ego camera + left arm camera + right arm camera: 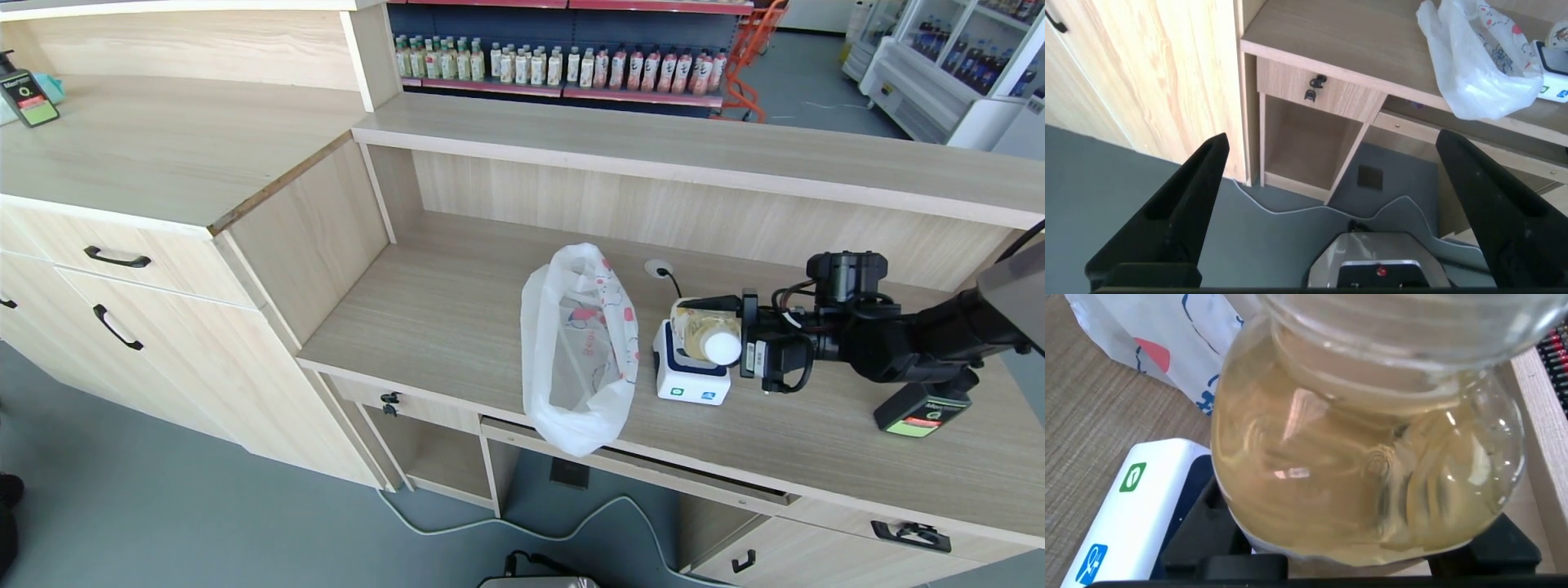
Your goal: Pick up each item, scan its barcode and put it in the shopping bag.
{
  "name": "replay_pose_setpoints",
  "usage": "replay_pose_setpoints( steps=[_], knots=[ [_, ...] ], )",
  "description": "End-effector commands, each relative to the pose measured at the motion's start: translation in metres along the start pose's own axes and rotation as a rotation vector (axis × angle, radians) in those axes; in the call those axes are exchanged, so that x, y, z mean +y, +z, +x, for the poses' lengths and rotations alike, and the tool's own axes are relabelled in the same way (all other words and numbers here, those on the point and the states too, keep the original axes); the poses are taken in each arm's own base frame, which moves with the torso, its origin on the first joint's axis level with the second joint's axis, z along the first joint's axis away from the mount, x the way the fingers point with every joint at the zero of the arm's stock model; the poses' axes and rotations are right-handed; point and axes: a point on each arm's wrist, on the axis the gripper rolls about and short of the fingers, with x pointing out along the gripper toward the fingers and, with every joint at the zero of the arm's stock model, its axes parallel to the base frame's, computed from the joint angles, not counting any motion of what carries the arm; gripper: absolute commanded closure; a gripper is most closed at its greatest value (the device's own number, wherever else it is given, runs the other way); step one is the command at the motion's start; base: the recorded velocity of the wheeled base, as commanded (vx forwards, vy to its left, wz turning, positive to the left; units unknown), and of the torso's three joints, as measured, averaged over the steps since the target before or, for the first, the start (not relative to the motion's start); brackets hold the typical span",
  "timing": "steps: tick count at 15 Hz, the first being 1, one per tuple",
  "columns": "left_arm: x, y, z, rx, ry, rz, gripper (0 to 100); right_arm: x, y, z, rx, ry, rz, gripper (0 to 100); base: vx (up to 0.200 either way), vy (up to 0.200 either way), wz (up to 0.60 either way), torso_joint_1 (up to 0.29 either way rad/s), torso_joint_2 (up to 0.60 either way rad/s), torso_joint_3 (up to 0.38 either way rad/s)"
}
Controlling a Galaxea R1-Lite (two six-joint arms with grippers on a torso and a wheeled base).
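Head view: right pincer (712, 328) clamps rounded clear bottle (700, 338)

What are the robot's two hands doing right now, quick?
Left gripper: open, holding nothing.
Right gripper: closed on the drink bottle, above the white scanner.

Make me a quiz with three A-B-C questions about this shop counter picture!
1. What colour is the plastic shopping bag? A black B white with red prints C green
2. How is the left gripper? A open, empty B shut tight C shut on the bag
3. Where is the clear bottle of yellowish drink with a white cap? A inside the bag B in the right gripper, over the white box-shaped scanner C in the left gripper
Answers: B, white plastic, red marks; A, fingers wide apart; B, held above the scanner.
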Motion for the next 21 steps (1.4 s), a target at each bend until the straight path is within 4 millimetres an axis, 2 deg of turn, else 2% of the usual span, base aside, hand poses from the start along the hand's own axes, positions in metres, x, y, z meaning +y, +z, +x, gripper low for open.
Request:
replay_pose_setpoints(
  steps=[1, 5, 8, 10, 12, 14, 16, 17, 19, 21],
  knots=[
    [0.000, 0.000, 0.000, 0.000, 0.000, -0.001, 0, 0.002, -0.001, 0.001, 0.000, 0.002, 0.003, 100, 0.000, 0.000, 0.00, 0.000, 0.00, 0.000],
    [0.000, 0.000, 0.000, 0.000, 0.000, -0.001, 0, 0.000, -0.002, 0.001, -0.001, -0.002, -0.004, 100, 0.000, 0.000, 0.00, 0.000, 0.00, 0.000],
    [0.000, 0.000, 0.000, 0.000, 0.000, -0.001, 0, -0.010, 0.001, -0.001, 0.003, -0.014, -0.019, 100, 0.000, 0.000, 0.00, 0.000, 0.00, 0.000],
    [0.000, 0.000, 0.000, 0.000, 0.000, -0.001, 0, -0.031, 0.013, -0.010, 0.007, -0.039, 0.010, 100, 0.000, 0.000, 0.00, 0.000, 0.00, 0.000],
    [0.000, 0.000, 0.000, 0.000, 0.000, -0.001, 0, -0.067, 0.035, -0.027, 0.010, -0.089, 0.110, 100, 0.000, 0.000, 0.00, 0.000, 0.00, 0.000],
    [0.000, 0.000, 0.000, 0.000, 0.000, -0.001, 0, -0.104, 0.054, -0.052, 0.025, -0.175, 0.212, 100, 0.000, 0.000, 0.00, 0.000, 0.00, 0.000],
    [0.000, 0.000, 0.000, 0.000, 0.000, -0.001, 0, -0.122, 0.064, -0.076, 0.068, -0.275, 0.326, 100, 0.000, 0.000, 0.00, 0.000, 0.00, 0.000],
    [0.000, 0.000, 0.000, 0.000, 0.000, -0.001, 0, -0.125, 0.068, -0.082, 0.096, -0.317, 0.378, 100, 0.000, 0.000, 0.00, 0.000, 0.00, 0.000],
    [0.000, 0.000, 0.000, 0.000, 0.000, -0.001, 0, -0.135, 0.076, -0.090, 0.211, -0.568, 0.591, 100, 0.000, 0.000, 0.00, 0.000, 0.00, 0.000],
    [0.000, 0.000, 0.000, 0.000, 0.000, -0.001, 0, -0.130, 0.076, -0.091, 0.302, -0.746, 0.699, 100, 0.000, 0.000, 0.00, 0.000, 0.00, 0.000]
  ],
)
